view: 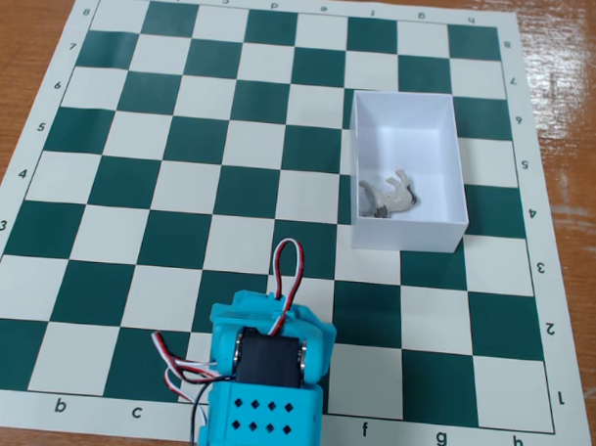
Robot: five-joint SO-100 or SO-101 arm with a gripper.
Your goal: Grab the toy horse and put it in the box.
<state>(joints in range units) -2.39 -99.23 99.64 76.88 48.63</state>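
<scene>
The toy horse (pixel 389 194) is a tiny grey-white figurine lying on its side inside the white open-topped box (pixel 455 165), near the box's front-left corner. The box stands on the right part of the chessboard. The blue arm (pixel 265 383) is folded at the bottom centre of the fixed view, well apart from the box. Only its blue body, a black motor and red-white wires show. The gripper's fingers are hidden under the arm's body, so their state does not show.
The green-and-white chessboard mat (pixel 162 179) covers most of the wooden table (pixel 573 56). A red-white-black wire loop (pixel 289 267) sticks up from the arm toward the board's middle.
</scene>
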